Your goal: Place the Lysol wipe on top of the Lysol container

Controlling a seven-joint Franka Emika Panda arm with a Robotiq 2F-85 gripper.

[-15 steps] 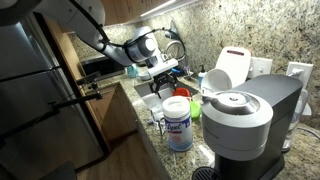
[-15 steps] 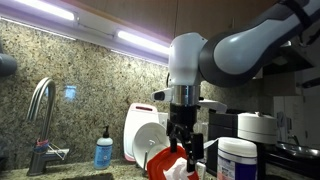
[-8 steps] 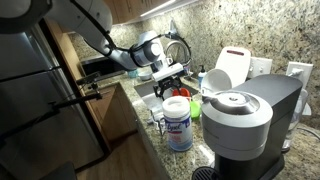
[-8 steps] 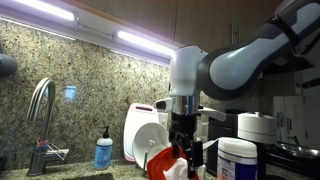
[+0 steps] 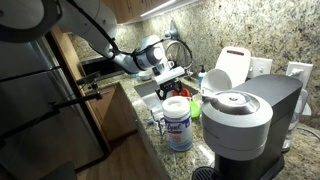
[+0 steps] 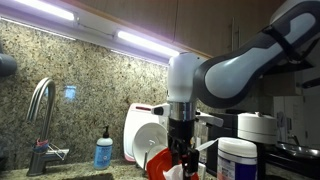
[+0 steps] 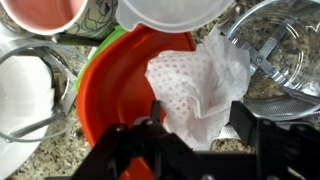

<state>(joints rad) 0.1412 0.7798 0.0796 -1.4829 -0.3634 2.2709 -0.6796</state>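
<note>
A crumpled white Lysol wipe (image 7: 195, 80) lies in an orange bowl (image 7: 105, 95). My gripper (image 7: 198, 112) is open just above it, one finger on each side of the wipe. In both exterior views the gripper (image 5: 168, 74) (image 6: 181, 158) hangs low over the orange bowl (image 6: 158, 160) by the sink. The Lysol container (image 5: 178, 122), a white tub with a blue label and white lid, stands on the counter in front of the coffee machine. It also shows at the right of an exterior view (image 6: 238, 160).
A grey coffee machine (image 5: 245, 118) stands close to the container. A glass bowl (image 7: 285, 50), a white bowl (image 7: 28, 92), a pink cup (image 7: 45, 12) and a white lid (image 7: 170, 10) crowd the orange bowl. A faucet (image 6: 40, 110) and a blue soap bottle (image 6: 103, 151) stand further off.
My gripper has come down and slightly toward the orange bowl, starting to close. The wipe and the container have not moved.
</note>
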